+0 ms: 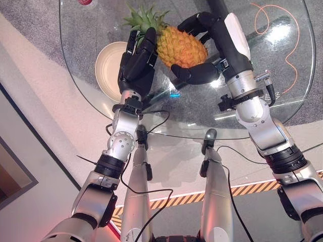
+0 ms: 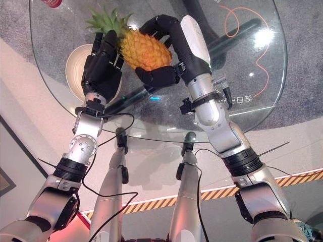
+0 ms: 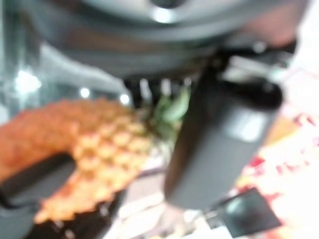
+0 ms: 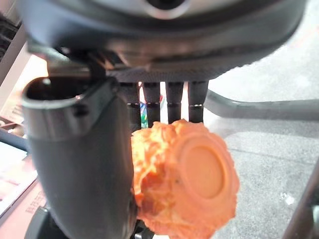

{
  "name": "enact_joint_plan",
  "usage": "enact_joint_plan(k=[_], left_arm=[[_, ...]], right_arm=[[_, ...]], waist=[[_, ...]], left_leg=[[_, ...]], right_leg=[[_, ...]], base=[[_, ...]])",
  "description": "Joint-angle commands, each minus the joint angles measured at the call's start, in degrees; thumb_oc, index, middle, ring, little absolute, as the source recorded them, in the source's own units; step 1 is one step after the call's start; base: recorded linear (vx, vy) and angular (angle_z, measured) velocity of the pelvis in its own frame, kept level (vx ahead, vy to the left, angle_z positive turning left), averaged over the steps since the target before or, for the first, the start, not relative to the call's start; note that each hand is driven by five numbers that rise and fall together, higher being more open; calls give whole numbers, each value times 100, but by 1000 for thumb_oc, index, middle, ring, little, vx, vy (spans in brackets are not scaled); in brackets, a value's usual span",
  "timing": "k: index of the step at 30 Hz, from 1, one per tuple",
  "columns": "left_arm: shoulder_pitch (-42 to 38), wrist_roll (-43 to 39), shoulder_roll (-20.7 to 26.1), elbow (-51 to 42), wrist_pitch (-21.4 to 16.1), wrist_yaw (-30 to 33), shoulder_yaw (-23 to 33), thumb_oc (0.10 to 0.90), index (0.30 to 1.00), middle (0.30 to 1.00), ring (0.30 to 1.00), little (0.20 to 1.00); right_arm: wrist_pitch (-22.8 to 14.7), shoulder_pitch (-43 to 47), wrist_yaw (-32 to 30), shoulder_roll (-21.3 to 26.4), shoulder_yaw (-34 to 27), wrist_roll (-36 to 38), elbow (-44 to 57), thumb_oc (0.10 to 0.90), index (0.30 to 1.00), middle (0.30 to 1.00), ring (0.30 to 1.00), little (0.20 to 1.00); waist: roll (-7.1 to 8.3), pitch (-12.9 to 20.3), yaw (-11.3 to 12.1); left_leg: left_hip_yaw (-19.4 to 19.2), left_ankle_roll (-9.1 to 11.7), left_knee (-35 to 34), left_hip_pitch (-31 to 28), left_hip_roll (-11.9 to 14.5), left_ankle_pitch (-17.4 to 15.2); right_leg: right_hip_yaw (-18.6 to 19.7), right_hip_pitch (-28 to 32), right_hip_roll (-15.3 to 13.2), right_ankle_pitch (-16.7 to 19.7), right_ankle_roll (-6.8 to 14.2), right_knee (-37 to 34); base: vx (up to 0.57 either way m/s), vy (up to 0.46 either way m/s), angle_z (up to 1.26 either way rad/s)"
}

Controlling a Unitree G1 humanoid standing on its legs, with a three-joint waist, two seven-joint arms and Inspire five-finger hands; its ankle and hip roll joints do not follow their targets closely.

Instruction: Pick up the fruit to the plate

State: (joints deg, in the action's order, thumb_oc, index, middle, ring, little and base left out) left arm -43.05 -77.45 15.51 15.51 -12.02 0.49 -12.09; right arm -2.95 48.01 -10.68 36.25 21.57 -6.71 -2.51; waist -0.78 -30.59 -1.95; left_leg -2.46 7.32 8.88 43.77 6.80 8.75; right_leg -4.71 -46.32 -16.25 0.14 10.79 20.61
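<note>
An orange pineapple [image 1: 181,46] with a green crown hangs over the round glass table [image 1: 166,108], held between my two hands. My right hand [image 1: 228,46] is shut on it, fingers curled over its far side and thumb [image 1: 198,74] under the near side; its blunt end [image 4: 199,174] shows in the right wrist view. My left hand [image 1: 136,64] is open, its straight fingers lying against the crown end of the pineapple [image 3: 94,149]. A cream plate [image 1: 107,65] lies on the glass just left of the pineapple, partly covered by my left hand.
A red object [image 1: 85,2] sits at the table's far left edge. An orange line [image 1: 291,35] loops on the glass on the right. The table's dark base [image 1: 217,7] runs under the middle. Striped floor tape [image 1: 242,189] lies near me.
</note>
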Motion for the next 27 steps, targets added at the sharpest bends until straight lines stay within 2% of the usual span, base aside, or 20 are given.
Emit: enact_joint_plan(k=[1,18,27], left_arm=[[-920,165,-20,-889,47,-924,-407,100,300,300,300,200],[-986,176,26,-857,94,-963,-481,100,300,300,300,200],[-999,155,38,-855,24,-965,-505,100,300,300,300,200]], right_arm=[[-946,803,405,-185,616,-146,1056,100,300,300,300,200],[-928,955,531,-122,781,-245,1155,100,300,300,300,200],[-881,974,371,-93,816,-250,1122,100,300,300,300,200]], waist=[[191,80,62],[184,80,60],[185,80,63]], left_leg=[[1,-110,484,-19,-123,-480],[6,-113,497,5,-133,-485],[15,-116,512,27,-138,-498]], right_leg=[[-449,285,116,630,-90,-783],[-427,260,124,624,-92,-772],[-430,239,123,618,-94,-765]], base=[[0,0,0],[0,0,0],[0,0,0]])
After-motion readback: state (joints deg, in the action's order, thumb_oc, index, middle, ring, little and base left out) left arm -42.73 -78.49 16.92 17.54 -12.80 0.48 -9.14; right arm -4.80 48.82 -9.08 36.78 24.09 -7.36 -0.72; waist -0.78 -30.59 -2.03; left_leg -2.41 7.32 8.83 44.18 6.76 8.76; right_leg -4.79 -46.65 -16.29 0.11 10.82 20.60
